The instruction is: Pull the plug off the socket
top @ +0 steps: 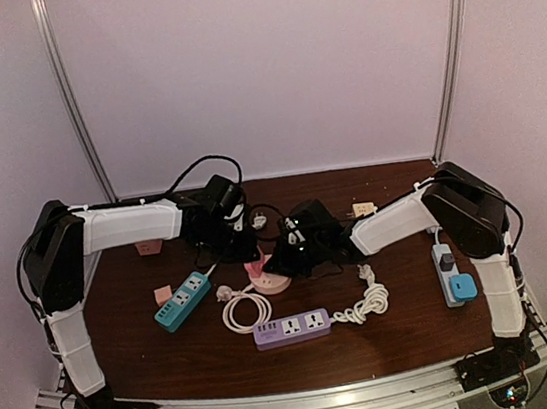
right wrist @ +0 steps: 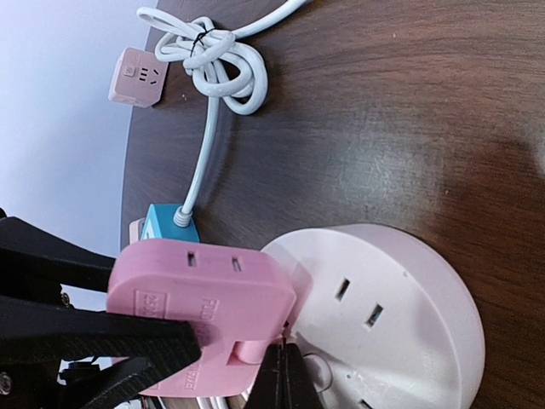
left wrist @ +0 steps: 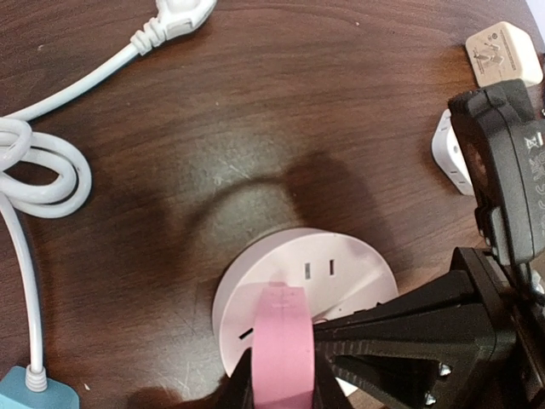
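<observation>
A pink plug stands upright on the left part of a round pale pink socket, its underside right against the socket's face. My left gripper is shut on the plug's two flat sides; its black fingers show at the left of the right wrist view. My right gripper is shut with nothing between the fingers, its tips resting on the socket's top beside the plug. In the top view the plug and socket sit mid-table between my left gripper and right gripper.
A teal power strip, a purple power strip and coiled white cables lie in front. A white strip with a blue plug lies at the right. A beige adapter and a white adapter lie behind the socket.
</observation>
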